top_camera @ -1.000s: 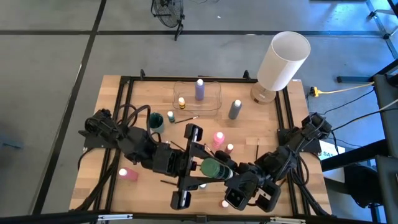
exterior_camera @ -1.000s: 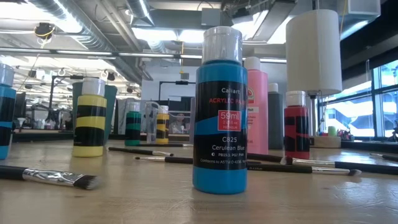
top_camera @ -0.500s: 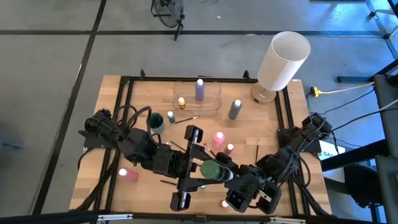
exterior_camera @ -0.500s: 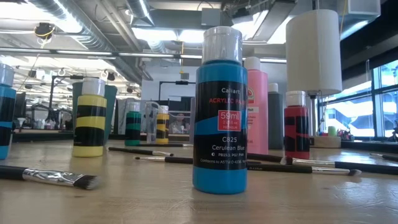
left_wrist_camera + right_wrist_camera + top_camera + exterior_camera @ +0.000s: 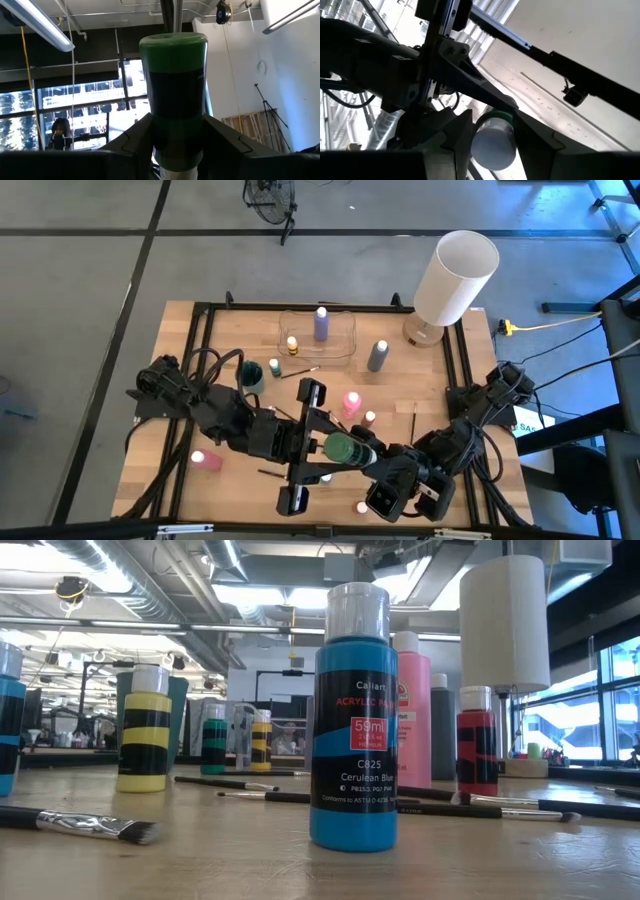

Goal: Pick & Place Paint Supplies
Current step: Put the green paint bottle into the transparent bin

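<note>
Left hand [image 5: 318, 448] and right hand [image 5: 372, 462], lower centre, both clamp one green paint bottle [image 5: 340, 449] above the surface [image 5: 180, 380]. Two bottles stand in the clear tray [image 5: 345, 330], upper centre; most bottles and brushes remain scattered.

A green bottle [image 5: 341, 449] lay sideways above the tabletop's front middle, clamped at both ends. Purple [image 5: 321, 323] and yellow [image 5: 292, 344] bottles stood near the back edge; pink bottles [image 5: 351, 402] and brushes [image 5: 300, 373] sat mid-tabletop.

Wooden table [image 5: 160, 420], glossy plastic bottles [image 5: 353, 720]
</note>
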Robot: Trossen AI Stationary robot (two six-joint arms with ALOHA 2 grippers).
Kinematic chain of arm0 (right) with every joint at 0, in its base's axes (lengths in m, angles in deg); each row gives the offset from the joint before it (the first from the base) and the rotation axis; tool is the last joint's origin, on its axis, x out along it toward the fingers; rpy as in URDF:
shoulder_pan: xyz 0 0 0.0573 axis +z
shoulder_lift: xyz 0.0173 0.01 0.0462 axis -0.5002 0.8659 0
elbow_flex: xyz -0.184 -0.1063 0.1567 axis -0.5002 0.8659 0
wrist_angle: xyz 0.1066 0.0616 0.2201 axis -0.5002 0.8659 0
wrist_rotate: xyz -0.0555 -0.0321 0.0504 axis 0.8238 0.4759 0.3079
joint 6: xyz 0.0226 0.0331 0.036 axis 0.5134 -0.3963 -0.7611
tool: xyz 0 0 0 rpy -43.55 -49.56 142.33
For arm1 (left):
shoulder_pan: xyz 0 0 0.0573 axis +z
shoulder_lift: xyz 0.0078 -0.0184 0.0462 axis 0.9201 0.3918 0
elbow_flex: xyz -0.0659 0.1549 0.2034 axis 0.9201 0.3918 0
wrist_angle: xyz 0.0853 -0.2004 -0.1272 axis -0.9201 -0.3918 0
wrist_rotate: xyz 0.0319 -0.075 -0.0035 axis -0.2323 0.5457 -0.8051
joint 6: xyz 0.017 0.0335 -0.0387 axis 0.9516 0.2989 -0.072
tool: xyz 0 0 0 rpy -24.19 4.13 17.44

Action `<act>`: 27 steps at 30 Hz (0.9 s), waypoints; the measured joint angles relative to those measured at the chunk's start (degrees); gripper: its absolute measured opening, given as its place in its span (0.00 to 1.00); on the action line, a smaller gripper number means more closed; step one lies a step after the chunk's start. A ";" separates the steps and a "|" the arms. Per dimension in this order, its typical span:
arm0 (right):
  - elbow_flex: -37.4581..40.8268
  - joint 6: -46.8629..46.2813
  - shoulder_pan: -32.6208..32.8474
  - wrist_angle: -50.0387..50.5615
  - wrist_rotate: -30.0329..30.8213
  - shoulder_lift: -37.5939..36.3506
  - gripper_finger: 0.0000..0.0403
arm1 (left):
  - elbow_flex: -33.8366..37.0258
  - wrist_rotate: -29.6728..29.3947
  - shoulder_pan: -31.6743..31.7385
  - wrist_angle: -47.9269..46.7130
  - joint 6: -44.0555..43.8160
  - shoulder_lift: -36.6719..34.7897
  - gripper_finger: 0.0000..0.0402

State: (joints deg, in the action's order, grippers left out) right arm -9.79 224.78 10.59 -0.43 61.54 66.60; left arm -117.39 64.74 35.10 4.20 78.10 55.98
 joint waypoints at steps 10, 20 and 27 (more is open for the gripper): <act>-0.02 -0.11 0.41 0.94 0.74 -0.15 0.35 | 0.00 0.09 -0.04 -0.17 0.39 0.00 0.35; -0.07 -1.71 0.04 2.45 -0.66 -0.17 0.35 | 0.02 0.14 -0.11 -0.11 -0.82 0.00 0.35; -0.11 2.32 -0.37 4.66 -1.16 -0.24 0.35 | 0.02 -0.52 -0.55 -0.29 0.10 -0.02 0.35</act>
State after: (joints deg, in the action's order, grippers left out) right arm -9.90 227.10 10.22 4.24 60.38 66.36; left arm -117.37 64.22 34.56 3.91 78.20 55.96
